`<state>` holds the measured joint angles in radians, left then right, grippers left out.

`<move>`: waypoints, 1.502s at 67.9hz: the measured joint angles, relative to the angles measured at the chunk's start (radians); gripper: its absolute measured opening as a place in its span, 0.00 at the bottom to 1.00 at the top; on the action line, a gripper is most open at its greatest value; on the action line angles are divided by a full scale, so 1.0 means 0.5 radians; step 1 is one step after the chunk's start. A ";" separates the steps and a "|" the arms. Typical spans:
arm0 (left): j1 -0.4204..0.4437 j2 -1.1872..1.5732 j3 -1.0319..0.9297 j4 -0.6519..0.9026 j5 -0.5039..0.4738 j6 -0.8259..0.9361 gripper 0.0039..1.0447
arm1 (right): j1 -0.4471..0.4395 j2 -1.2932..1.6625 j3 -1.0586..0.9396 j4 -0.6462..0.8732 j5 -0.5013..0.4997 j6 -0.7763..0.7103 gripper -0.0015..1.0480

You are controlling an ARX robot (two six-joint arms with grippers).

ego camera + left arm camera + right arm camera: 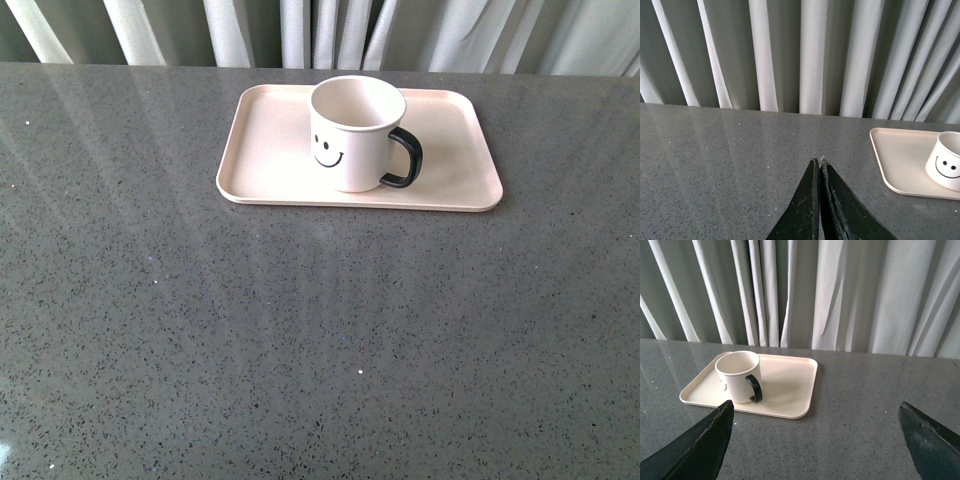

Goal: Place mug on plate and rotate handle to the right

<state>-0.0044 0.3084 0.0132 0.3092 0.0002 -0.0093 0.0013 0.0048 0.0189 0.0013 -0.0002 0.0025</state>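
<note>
The cream mug [352,132] with a black smiley face stands upright on the pale beige plate [268,160] at the back of the table. Its black handle [404,158] points to the right in the front view. Neither arm shows in the front view. In the left wrist view my left gripper [819,161] is shut with nothing in it, over bare table well apart from the plate [900,155] and mug [946,161]. In the right wrist view my right gripper [816,407] is wide open and empty, set back from the mug [737,376] and plate [790,385].
The dark grey speckled table [300,350] stretches across the whole front view. Pale pleated curtains [320,30] hang behind its far edge.
</note>
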 joint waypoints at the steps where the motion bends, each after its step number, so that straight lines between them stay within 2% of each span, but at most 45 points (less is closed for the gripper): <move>1: 0.000 -0.015 0.000 -0.015 0.000 0.000 0.01 | 0.000 0.000 0.000 0.000 0.001 0.000 0.91; 31: 0.000 -0.260 0.000 -0.259 0.000 0.000 0.01 | 0.000 0.000 0.000 0.000 0.001 0.000 0.91; 38: 0.000 -0.515 0.001 -0.584 0.000 0.001 0.01 | 0.000 0.000 0.000 0.000 0.001 0.000 0.91; 55: 0.004 -0.584 0.001 -0.619 -0.001 0.002 0.01 | 0.000 0.000 0.000 0.000 0.000 0.000 0.91; 77: 0.004 -0.584 0.001 -0.620 -0.001 0.002 0.55 | 0.000 0.000 0.000 0.000 0.001 0.000 0.91; 89: 0.004 -0.584 0.001 -0.619 -0.001 0.002 0.89 | -0.002 0.005 0.002 -0.005 -0.011 -0.001 0.91; 91: 0.004 -0.584 0.001 -0.619 -0.001 0.003 0.93 | -0.050 0.085 0.059 -0.156 -0.175 -0.053 0.91; 94: 0.004 -0.584 0.001 -0.620 -0.003 0.005 0.91 | -0.184 0.376 0.236 -0.508 -0.495 -0.142 0.91; 96: 0.004 -0.584 0.001 -0.619 0.002 0.005 0.91 | -0.256 0.611 0.340 -0.614 -0.650 -0.206 0.91; 99: 0.003 -0.584 0.001 -0.619 0.001 0.005 0.91 | -0.327 0.969 0.474 -0.558 -0.755 -0.278 0.91; 102: 0.004 -0.584 0.001 -0.620 -0.001 0.005 0.91 | -0.349 1.406 0.668 -0.320 -0.753 -0.333 0.91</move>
<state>-0.0025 0.0166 0.0135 -0.0006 -0.0002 -0.0071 -0.1730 0.7078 0.3527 -0.1585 -0.3767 -0.1638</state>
